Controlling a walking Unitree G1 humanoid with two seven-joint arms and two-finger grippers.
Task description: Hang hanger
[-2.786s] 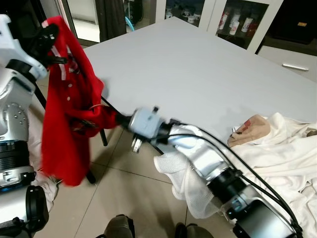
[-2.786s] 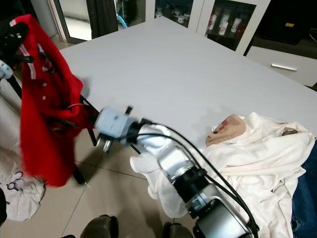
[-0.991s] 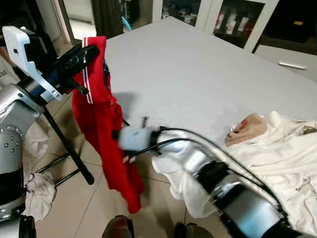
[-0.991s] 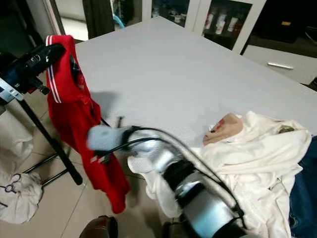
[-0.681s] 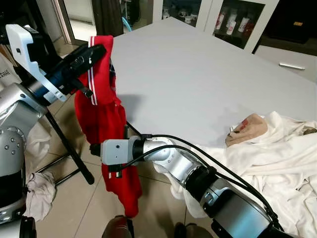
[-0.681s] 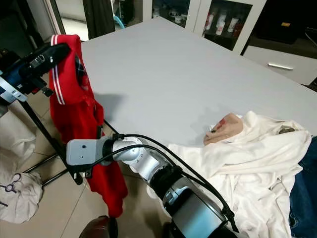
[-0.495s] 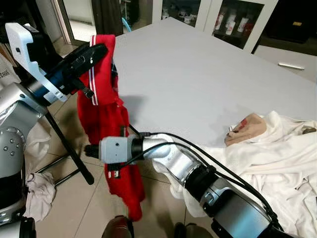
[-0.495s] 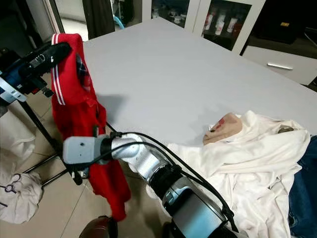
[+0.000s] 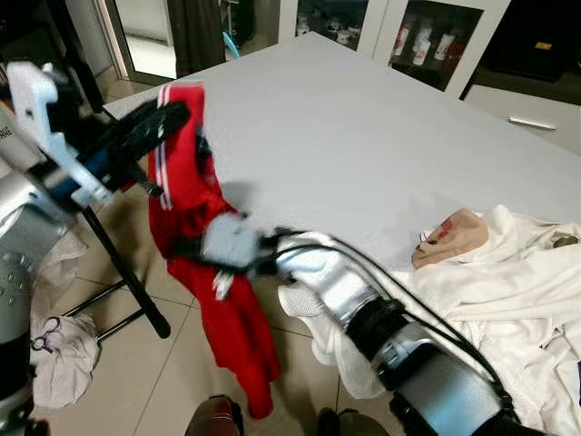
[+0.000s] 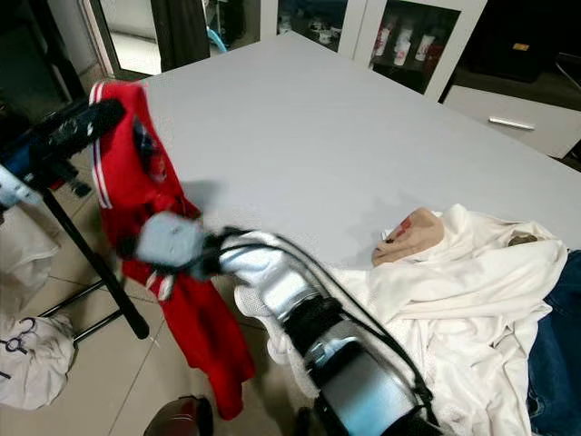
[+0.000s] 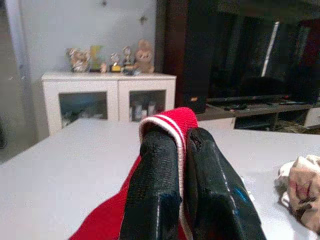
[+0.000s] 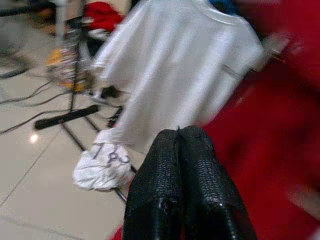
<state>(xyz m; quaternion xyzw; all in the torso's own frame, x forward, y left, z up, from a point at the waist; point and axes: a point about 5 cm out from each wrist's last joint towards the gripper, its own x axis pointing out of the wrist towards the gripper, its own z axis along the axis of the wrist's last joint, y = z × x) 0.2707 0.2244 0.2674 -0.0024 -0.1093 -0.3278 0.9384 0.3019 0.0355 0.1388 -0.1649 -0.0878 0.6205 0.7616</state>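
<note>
The red shirt [image 9: 195, 227] hangs in the air beside the worktop's [image 9: 363, 136] near-left corner, long axis vertical. The left gripper [image 11: 177, 145] has its fingers clamped on the collar at the top. The right gripper [image 12: 180, 145], fingers together and empty, sits against the shirt's middle. The rack pole [image 9: 123, 272] stands just left.

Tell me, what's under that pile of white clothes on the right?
The white clothes lie on the grey table, beside a beige cloth. Blue fabric shows at the pile's right edge. Whatever else sits beneath is covered.
</note>
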